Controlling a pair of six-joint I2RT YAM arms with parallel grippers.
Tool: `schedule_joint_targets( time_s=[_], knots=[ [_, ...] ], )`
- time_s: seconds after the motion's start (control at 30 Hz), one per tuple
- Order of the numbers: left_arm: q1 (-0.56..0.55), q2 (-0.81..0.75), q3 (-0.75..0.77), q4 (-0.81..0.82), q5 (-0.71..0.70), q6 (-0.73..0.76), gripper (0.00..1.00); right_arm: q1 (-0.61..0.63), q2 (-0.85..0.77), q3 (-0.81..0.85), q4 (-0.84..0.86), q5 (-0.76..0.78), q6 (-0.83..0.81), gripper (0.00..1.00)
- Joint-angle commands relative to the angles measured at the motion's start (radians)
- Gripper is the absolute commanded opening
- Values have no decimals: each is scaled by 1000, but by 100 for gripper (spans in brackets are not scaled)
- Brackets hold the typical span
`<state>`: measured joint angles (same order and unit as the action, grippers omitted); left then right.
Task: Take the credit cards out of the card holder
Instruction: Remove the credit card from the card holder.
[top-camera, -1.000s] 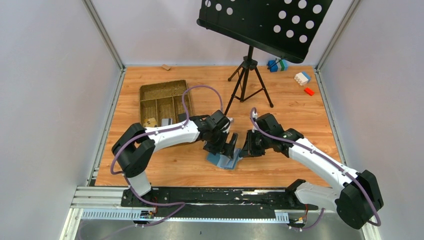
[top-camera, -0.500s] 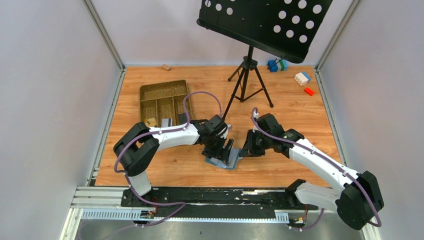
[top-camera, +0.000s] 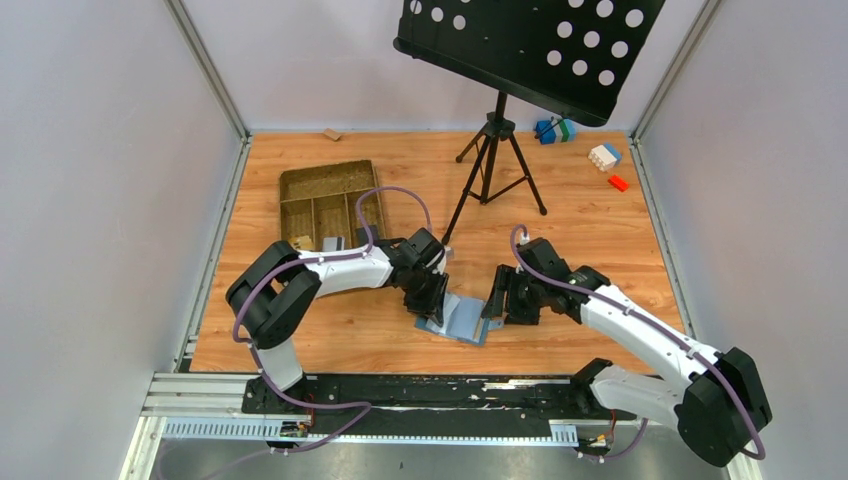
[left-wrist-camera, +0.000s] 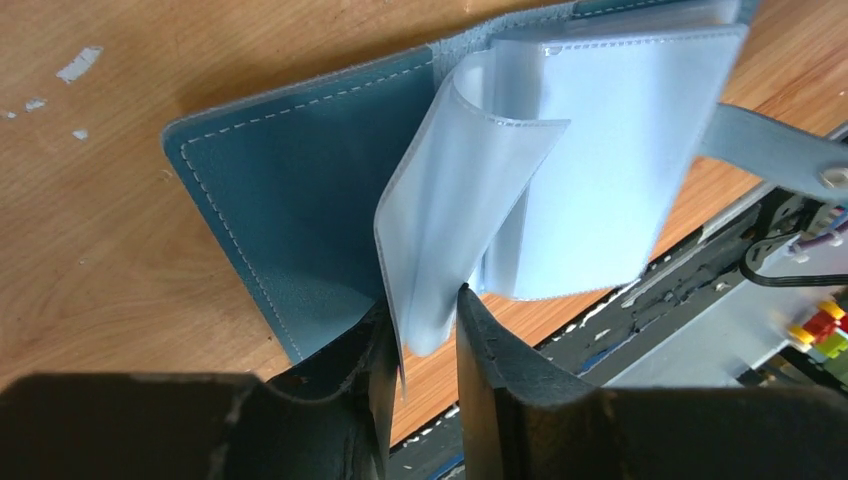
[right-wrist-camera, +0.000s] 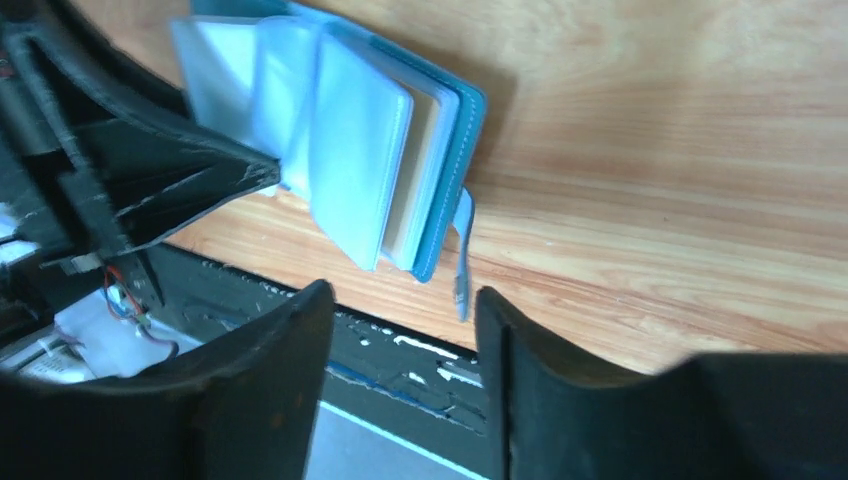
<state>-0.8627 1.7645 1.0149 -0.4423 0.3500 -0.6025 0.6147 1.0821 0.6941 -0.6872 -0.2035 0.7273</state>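
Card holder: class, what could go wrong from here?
1. The left gripper straddles only a limp clear sleeve; pulling may lift the whole card holder instead of freeing a card.
2. The right gripper is open and apart from the holder, so nothing seems to pin it; it could slide or flop shut.

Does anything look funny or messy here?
The card holder lies open with its clear sleeves fanned out, one curling up between the left fingers. Toy blocks sit scattered at the far right corner.
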Motion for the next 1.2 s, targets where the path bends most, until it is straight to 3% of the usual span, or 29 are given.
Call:
schedule_joint_targets(
  time_s=[0.0,0.13,0.23,0.43,0.7,0.9,1.17],
  knots=[
    [-25,67,-80,42,38,-30,33,4,-52,-57,16,54,80,65],
    [-25,28,-143,96,61,-63,33,3,-80,-141,86,21,131,88],
    [-24,27,-154,117,76,-73,33,4,-75,-201,140,-11,153,92],
    [-25,44,-145,110,78,-80,32,4,-48,-235,172,-7,150,82],
    [-24,45,-159,134,76,-106,31,4,-53,-188,98,118,119,57],
    [-25,47,-154,141,77,-106,30,1,-74,-231,168,111,111,61],
    [-25,49,-159,145,80,-116,29,4,116,-134,146,115,24,61]
  ],
)
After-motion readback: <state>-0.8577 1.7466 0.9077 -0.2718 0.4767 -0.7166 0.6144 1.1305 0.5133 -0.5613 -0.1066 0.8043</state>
